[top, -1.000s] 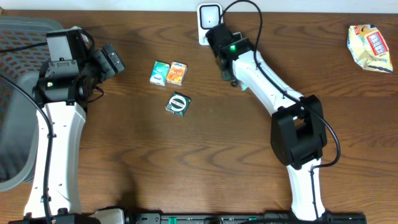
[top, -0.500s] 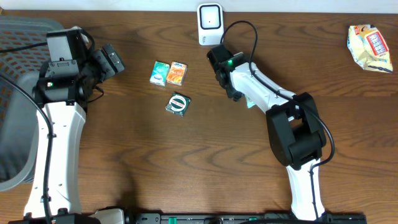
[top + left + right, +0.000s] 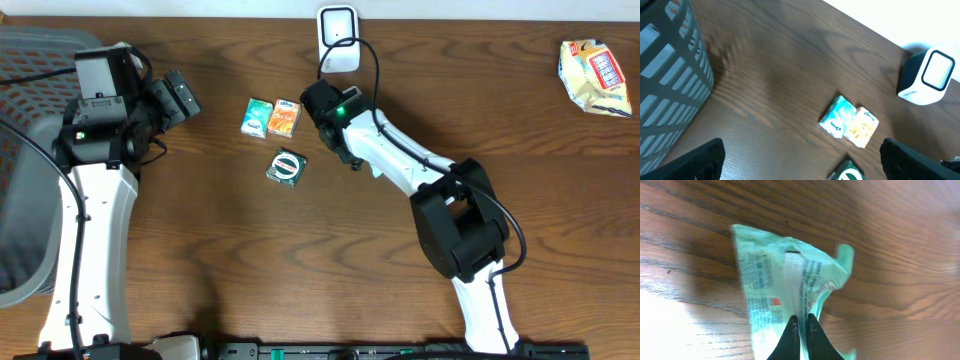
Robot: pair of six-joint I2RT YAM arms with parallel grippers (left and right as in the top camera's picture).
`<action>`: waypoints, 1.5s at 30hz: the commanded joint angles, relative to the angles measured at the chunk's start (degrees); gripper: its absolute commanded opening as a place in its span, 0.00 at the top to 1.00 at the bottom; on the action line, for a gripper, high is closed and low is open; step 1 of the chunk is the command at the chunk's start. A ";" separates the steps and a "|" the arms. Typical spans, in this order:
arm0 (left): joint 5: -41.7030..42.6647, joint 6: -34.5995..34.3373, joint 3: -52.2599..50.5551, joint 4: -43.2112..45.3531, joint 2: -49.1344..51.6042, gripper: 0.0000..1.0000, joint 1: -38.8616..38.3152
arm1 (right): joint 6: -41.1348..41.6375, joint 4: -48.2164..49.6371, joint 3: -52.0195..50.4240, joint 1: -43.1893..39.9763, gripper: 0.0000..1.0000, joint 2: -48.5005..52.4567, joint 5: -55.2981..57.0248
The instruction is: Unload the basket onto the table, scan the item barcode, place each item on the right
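Observation:
My right gripper (image 3: 801, 323) is shut on a thin mint-green packet (image 3: 775, 280), pinching its centre seam; the printed back faces the wrist camera and it hangs just over the wood. From overhead, the right gripper (image 3: 338, 135) sits below the white barcode scanner (image 3: 338, 25), close to the small boxes, and the arm hides the packet. The scanner (image 3: 928, 77) also shows in the left wrist view. My left gripper (image 3: 176, 97) is open at the far left with nothing between its fingers (image 3: 695, 160).
A teal box (image 3: 258, 117) and an orange box (image 3: 286, 117) lie side by side, with a dark green packet (image 3: 286, 166) just in front of them. A grey basket (image 3: 20, 150) stands at the left edge. A snack bag (image 3: 595, 77) lies at the far right.
The right arm has swung left and toward the front, away from the scanner, with the packet in its gripper. The left arm has not moved.

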 commanded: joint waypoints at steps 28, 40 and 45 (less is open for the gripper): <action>-0.76 0.15 0.20 -0.13 0.11 0.02 0.09 | -11.13 -1.81 6.34 -21.38 0.41 -1.29 -57.66; -0.76 0.15 0.20 -0.13 0.11 0.02 0.09 | -14.29 2.38 -3.28 -30.01 0.31 -1.18 -80.46; -0.76 0.15 0.20 -0.15 0.11 0.02 0.09 | -13.55 8.24 -10.36 -29.73 0.31 -1.18 -81.00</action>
